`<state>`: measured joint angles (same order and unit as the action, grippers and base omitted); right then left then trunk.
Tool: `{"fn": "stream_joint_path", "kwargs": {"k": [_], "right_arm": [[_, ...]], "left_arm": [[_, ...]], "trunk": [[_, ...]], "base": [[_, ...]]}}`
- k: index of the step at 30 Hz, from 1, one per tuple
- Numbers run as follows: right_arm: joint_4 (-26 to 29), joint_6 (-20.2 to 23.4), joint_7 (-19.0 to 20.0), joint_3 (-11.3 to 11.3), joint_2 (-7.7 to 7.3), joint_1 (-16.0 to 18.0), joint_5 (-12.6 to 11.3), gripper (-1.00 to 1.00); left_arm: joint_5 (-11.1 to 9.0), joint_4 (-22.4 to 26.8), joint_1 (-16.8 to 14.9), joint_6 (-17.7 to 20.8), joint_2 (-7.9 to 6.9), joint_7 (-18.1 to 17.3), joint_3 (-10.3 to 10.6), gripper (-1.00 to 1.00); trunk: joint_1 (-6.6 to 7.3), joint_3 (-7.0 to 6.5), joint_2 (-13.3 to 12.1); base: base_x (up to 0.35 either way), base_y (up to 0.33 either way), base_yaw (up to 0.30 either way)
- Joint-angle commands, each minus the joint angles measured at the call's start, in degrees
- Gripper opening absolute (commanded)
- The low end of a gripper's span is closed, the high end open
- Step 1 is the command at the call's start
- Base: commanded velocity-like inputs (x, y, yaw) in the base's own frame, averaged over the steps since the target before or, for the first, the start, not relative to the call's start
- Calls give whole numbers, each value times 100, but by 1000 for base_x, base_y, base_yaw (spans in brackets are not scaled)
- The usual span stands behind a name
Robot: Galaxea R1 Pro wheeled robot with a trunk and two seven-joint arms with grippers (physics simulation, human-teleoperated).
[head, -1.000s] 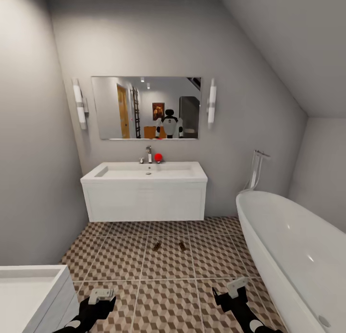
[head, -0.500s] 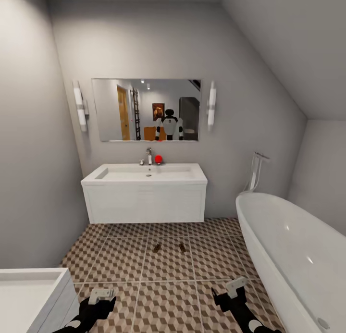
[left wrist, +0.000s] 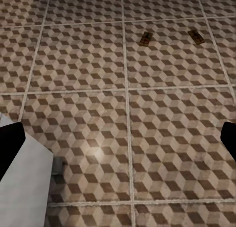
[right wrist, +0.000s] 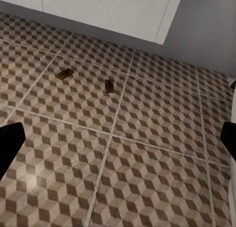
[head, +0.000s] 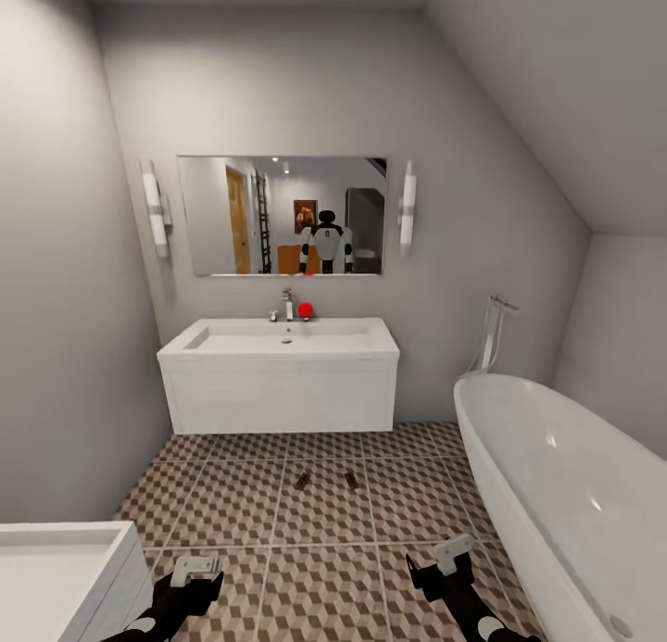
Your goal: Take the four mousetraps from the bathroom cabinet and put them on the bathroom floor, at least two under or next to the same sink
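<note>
2 mousetraps (head: 326,480) on bathroom floor (head: 232,503), near sink (head: 278,341). View has drawn back slightly; traps unmoved. Left gripper (head: 196,568) and right gripper (head: 451,553) wide, empty. 2 remain.

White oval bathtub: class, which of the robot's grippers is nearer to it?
Right. The right gripper hangs just beside the white oval bathtub; the left gripper hangs across the floor, near the white unit.
</note>
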<state>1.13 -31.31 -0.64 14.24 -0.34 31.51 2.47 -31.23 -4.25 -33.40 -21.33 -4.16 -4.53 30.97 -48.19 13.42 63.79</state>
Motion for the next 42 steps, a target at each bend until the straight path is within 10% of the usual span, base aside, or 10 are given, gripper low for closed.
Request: {"fn": "stream_joint_path", "kwargs": {"k": [1,42], "right_arm": [[-3,-15,-7,-1,-1,4,25,100],[-2,-16,-11,-1,8,4,25,100]], "left_arm": [[-59,-24,-9,-30,3,-47,32,100],[-59,-24,-9,-30,3,-47,32,100]], "trunk": [[22,-11,-36],[923,-747,-1681]], "base": [[0,0,0],[0,0,0]]}}
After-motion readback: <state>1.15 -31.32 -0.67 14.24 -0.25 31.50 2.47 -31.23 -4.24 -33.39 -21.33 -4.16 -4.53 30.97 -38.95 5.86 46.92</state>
